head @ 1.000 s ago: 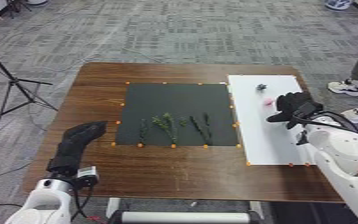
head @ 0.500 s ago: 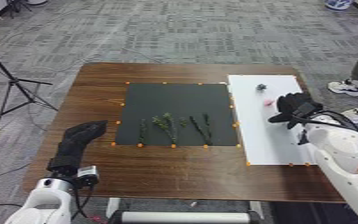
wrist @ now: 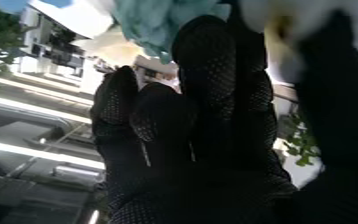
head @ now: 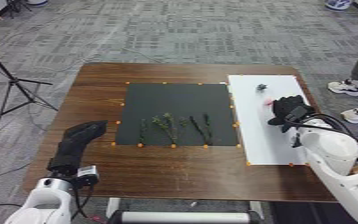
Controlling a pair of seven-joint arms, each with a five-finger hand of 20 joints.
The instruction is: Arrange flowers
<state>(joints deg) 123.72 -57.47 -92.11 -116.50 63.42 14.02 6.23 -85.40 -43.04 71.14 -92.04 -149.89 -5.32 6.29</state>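
"The brown wooden counter stands on grey patterned carpet, with a square charcoal mat near its middle and a long white rectangular board along its right edge. Where are the flowers?"

"Slender green leafy stems lie in a row by the mat's near edge. On the board, a small dark bloom sits toward the far edge, and a little pink bloom just beside the black-gloved right hand."

"And closer in?"

"The wrist view has a ruffled blue-green flower, its petals soft and layered, right by the fingertips, with a pale cream one next to it. Something whitish is blurred between fingers and thumb."

"Is it gripped?"

"I can't tell. The fingers are curled and close together, the thumb apart from them. The left hand hovers still by the mat's near left corner."

"Which step, then?"

"Choosing a bloom, I'd say; the greenery looks laid out as a base."

"And next?"

"A light pinch on one flower, then over to the mat, setting it at the stems' heads. Squeeze hard and those petals may crush."
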